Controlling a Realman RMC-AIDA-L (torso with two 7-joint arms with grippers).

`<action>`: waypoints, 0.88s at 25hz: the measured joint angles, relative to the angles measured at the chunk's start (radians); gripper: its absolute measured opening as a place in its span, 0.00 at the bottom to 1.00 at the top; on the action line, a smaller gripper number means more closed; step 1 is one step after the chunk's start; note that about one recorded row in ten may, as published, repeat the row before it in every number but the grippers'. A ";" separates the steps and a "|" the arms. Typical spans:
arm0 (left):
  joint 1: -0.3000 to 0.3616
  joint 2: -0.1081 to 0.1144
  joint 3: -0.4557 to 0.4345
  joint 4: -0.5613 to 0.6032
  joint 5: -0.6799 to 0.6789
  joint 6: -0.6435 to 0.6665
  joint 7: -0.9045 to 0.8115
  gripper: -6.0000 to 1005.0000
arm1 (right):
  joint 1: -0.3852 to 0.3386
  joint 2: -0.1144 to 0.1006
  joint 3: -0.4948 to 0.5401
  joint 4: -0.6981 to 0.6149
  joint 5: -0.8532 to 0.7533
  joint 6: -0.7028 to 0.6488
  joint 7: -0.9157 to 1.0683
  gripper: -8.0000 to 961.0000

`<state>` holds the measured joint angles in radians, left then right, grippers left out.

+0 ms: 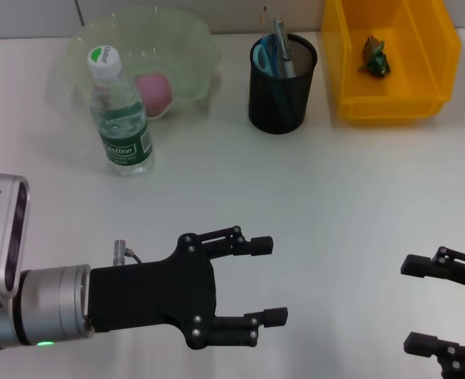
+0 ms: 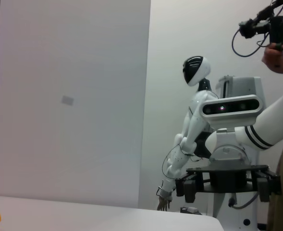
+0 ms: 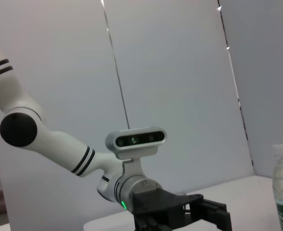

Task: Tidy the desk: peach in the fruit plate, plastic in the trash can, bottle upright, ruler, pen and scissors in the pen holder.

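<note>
My left gripper (image 1: 268, 280) hangs open and empty over bare desk. The bottle (image 1: 120, 114) stands upright at eleven o'clock from it, nearer this arm. My right gripper (image 1: 425, 304), also open, idles at four o'clock.

Both tools raised and empty — left tool (image 1: 262, 280) and right tool (image 1: 421, 304), fingers spread.

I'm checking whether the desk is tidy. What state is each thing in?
Water bottle: upright, capped.
Peach: in the fruit plate.
Pen holder: upright, holding scissors and pen.
Plastic scrap: in the yellow bin.
Left gripper: open, empty.
Right gripper: open, empty.
</note>
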<state>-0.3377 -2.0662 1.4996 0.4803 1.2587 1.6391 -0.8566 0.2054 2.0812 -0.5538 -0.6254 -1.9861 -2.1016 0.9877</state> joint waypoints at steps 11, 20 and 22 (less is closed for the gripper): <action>0.004 0.000 -0.002 0.000 -0.001 -0.003 -0.007 0.78 | 0.005 0.001 -0.003 0.003 -0.024 0.037 -0.001 0.86; 0.013 0.009 -0.009 0.000 0.029 -0.005 -0.037 0.78 | 0.097 0.003 -0.019 0.083 -0.025 0.096 0.003 0.86; 0.039 0.027 -0.029 0.000 0.035 0.006 -0.039 0.78 | 0.135 0.002 -0.036 0.110 -0.025 0.107 0.004 0.86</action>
<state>-0.2988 -2.0388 1.4709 0.4800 1.2937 1.6454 -0.8955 0.3404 2.0834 -0.5897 -0.5154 -2.0112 -1.9946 0.9920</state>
